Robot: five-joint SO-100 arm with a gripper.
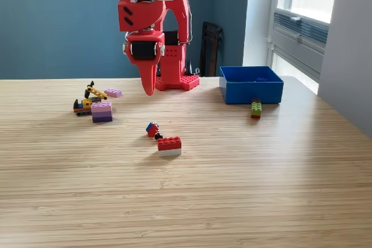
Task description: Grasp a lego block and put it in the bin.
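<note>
Red plastic jaws [148, 88] hung closed to a point above the counter [232, 190], holding nothing, aimed straight down, probably between picks. Nearest below lay a red-and-white brick [169, 146], its long axis running across the view, with a small red-and-blue piece [153, 128] just behind it. A purple block [102, 112] sat farther left. The blue bin [251, 91] stood well to the right, a green brick [256, 108] just beside its front wall.
</note>
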